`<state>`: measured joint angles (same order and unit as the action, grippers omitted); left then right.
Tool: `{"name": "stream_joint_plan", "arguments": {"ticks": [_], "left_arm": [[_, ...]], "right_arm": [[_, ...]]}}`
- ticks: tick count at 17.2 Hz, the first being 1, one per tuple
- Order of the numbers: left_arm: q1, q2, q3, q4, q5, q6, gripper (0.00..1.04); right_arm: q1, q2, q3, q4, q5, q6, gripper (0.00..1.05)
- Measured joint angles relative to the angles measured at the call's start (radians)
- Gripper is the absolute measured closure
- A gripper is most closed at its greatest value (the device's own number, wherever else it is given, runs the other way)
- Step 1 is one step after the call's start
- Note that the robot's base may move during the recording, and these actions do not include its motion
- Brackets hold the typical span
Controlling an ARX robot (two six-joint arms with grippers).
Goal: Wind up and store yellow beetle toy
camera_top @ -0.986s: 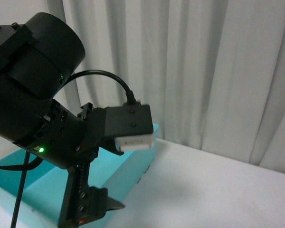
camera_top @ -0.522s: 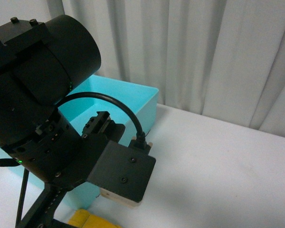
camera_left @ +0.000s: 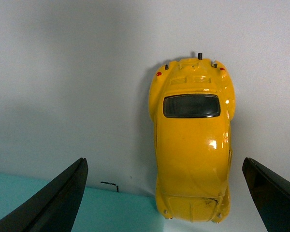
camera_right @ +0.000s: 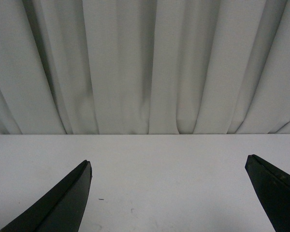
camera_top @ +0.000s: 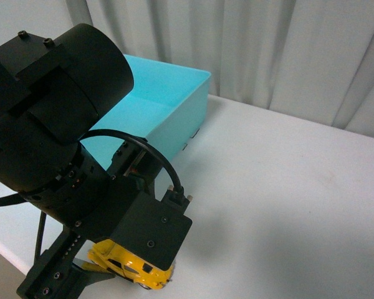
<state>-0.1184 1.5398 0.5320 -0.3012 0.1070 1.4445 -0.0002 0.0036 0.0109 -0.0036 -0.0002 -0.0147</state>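
**Left arm above the yellow beetle toy beside the bin**

The yellow beetle toy (camera_top: 134, 268) sits on its wheels on the white table (camera_top: 287, 205), just beside the outer wall of the turquoise bin (camera_top: 174, 93), at the end of the bin nearest the robot. In the front view most of the car is covered by the left arm's black wrist and its camera block (camera_top: 146, 230); only part of the glossy body and a dark window show beneath it.

The left wrist view looks straight down on the toy (camera_left: 193, 145). Its roof, 1 dark window and 2 small red lights are plain. The left gripper (camera_left: 166, 193) is spread wide, with its 2 black fingers (camera_left: 58, 198) standing to either side of the car and clear of it. Nothing is held. A strip of the bin's turquoise edge (camera_left: 87, 212) shows close to the car's end.

The right gripper (camera_right: 169, 198) is also spread apart and empty, facing the pale curtain (camera_right: 145, 63) across bare table, well apart from the bin.
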Motion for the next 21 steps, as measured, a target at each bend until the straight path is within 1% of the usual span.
{"name": "stream_joint_plan", "arguments": {"ticks": [7, 8, 12, 13, 14, 17, 19, 21], "left_arm": [[-0.034, 0.087, -0.045, 0.104, -0.045, -0.077, 0.07], [-0.04, 0.089, -0.045, 0.108, -0.048, -0.088, 0.08], [-0.05, 0.095, -0.05, 0.133, -0.048, -0.14, 0.47], [-0.05, 0.094, -0.05, 0.134, -0.044, -0.155, 0.55], [-0.05, 0.088, -0.05, 0.13, -0.04, -0.165, 0.6], [-0.056, 0.056, -0.05, 0.11, -0.016, -0.211, 0.63], [-0.065, -0.005, -0.043, 0.065, 0.036, -0.261, 0.64], [-0.073, -0.098, -0.013, -0.02, 0.123, -0.326, 0.64]], "right_arm": [[0.0, 0.0, 0.0, 0.0, 0.0, 0.0, 0.07], [0.0, 0.0, 0.0, 0.0, 0.0, 0.0, 0.07], [0.0, 0.0, 0.0, 0.0, 0.0, 0.0, 0.07], [0.0, 0.0, 0.0, 0.0, 0.0, 0.0, 0.07], [0.0, 0.0, 0.0, 0.0, 0.0, 0.0, 0.07], [0.0, 0.0, 0.0, 0.0, 0.0, 0.0, 0.07], [0.0, 0.0, 0.0, 0.0, 0.0, 0.0, 0.07], [0.0, 0.0, 0.0, 0.0, 0.0, 0.0, 0.07]]}}
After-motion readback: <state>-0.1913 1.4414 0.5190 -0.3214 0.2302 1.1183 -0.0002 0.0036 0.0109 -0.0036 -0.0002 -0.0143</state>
